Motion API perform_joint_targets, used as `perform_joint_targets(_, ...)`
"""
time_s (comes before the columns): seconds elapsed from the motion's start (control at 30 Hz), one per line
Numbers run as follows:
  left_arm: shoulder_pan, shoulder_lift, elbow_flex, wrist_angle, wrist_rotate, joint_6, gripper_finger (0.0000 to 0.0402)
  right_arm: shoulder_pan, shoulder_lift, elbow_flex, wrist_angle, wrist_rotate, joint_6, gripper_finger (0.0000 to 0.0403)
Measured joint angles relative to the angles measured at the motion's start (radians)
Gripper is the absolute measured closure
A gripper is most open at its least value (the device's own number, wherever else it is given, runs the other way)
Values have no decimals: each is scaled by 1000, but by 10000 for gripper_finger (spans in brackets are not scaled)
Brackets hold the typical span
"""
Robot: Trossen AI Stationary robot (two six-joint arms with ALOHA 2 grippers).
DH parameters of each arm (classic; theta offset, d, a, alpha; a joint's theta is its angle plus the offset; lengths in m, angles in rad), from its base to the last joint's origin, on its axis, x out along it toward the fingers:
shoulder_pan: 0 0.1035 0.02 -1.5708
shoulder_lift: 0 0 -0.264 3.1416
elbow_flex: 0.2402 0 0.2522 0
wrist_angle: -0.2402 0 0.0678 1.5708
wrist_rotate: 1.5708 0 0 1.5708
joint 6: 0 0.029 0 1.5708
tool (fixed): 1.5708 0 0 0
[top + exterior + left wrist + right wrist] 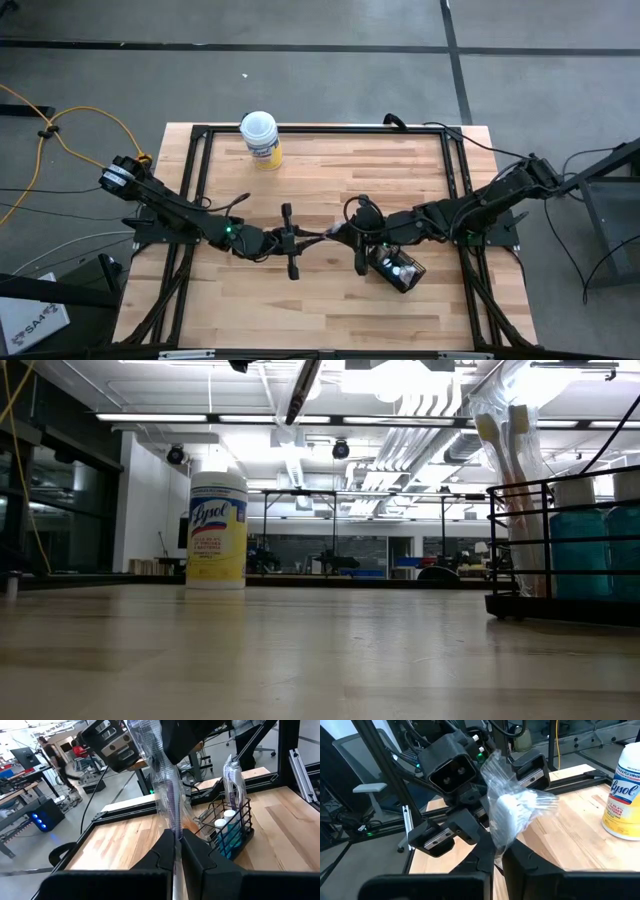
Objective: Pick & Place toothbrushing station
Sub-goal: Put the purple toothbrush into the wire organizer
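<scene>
The toothbrushing station shows as a black wire rack [397, 268] standing on the table at the right of centre, with teal bottles and a wrapped toothbrush [234, 775] upright in it; it also shows in the low view [565, 550]. My left gripper [308, 238] and my right gripper [338, 236] face each other above the table's middle. Both are shut on a second toothbrush in a clear wrapper [324, 236], which spans the gap between them. My left gripper pinches one end of the wrapped toothbrush [175, 832] between its two fingers, coming level from the table's left, along the brush. The brush is lifted clear of the table. My right gripper pinches the clear wrapper just beside the white bristle head [512, 817] between its two fingers, coming level from the table's right. The wrapper bunches around the head, clear of the table.
A white-lidded, yellow-labelled round canister [260, 138] stands at the far edge, left of centre. A black metal frame [320, 130] runs around the tabletop. The rack stands close to my right gripper, on its near side. People and desks show in the room behind.
</scene>
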Motion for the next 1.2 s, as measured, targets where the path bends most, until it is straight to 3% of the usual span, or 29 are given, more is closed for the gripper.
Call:
perform_joint_targets(0.17,0,0,0,8,25,0,378,0,-1,0,2,-6,5,392)
perform_joint_targets(0.57,1,0,0,13,63,13,278,0,-1,0,2,-23,15,395)
perform_joint_targets(0.97,-27,0,0,11,88,-1,273,44,-1,0,-28,-10,4,395)
perform_joint_targets(1.2,-60,0,0,11,88,-22,273,124,-51,0,-97,126,-1,395)
